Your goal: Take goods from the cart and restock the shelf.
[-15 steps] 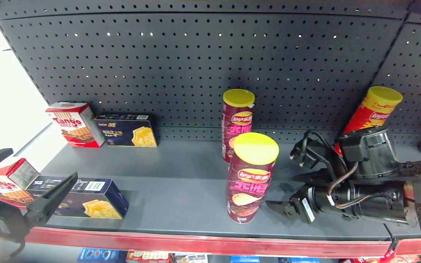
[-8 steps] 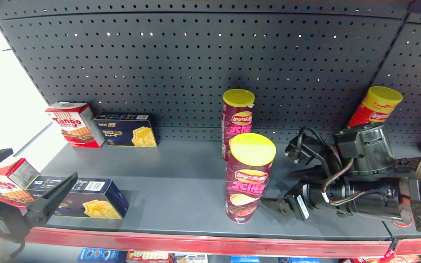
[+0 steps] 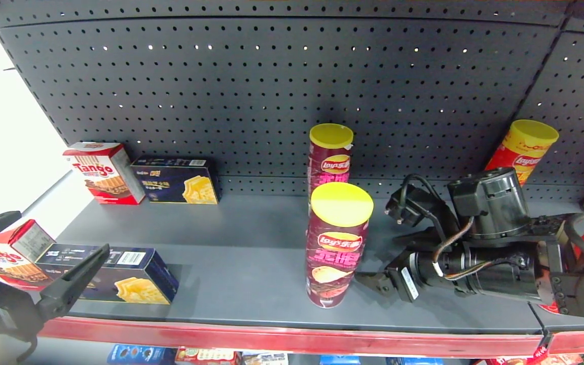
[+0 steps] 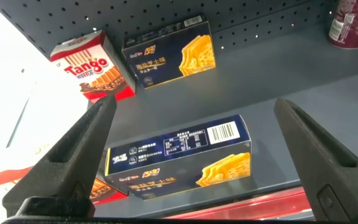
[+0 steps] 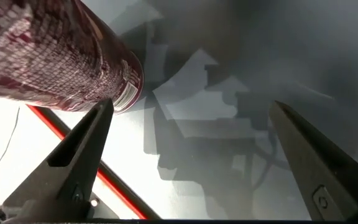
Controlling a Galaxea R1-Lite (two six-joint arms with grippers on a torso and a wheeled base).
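Note:
Two maroon chip cans with yellow lids stand mid-shelf: the front can (image 3: 337, 248) and the rear can (image 3: 329, 157) close behind it. My right gripper (image 3: 388, 258) lies low over the shelf (image 3: 251, 243), open, with one fingertip against the front can's lower right side. In the right wrist view that can (image 5: 55, 56) sits outside the open right gripper (image 5: 192, 107), beside one finger. My left gripper (image 3: 61, 232) is open at the front left, over a dark blue biscuit box (image 3: 119, 276). The left wrist view shows the left gripper (image 4: 194, 109) spread above that box (image 4: 179, 158).
A red wafer box (image 3: 102, 172) and another blue box (image 3: 178, 180) stand at the back left. A second red wafer box (image 3: 8, 251) is at the front left. A red chip can (image 3: 520, 147) leans at the back right. The shelf's red front lip (image 3: 271, 337) runs below.
My right arm has moved left along the shelf, and the front maroon can has slid left with it. The left gripper has barely shifted.

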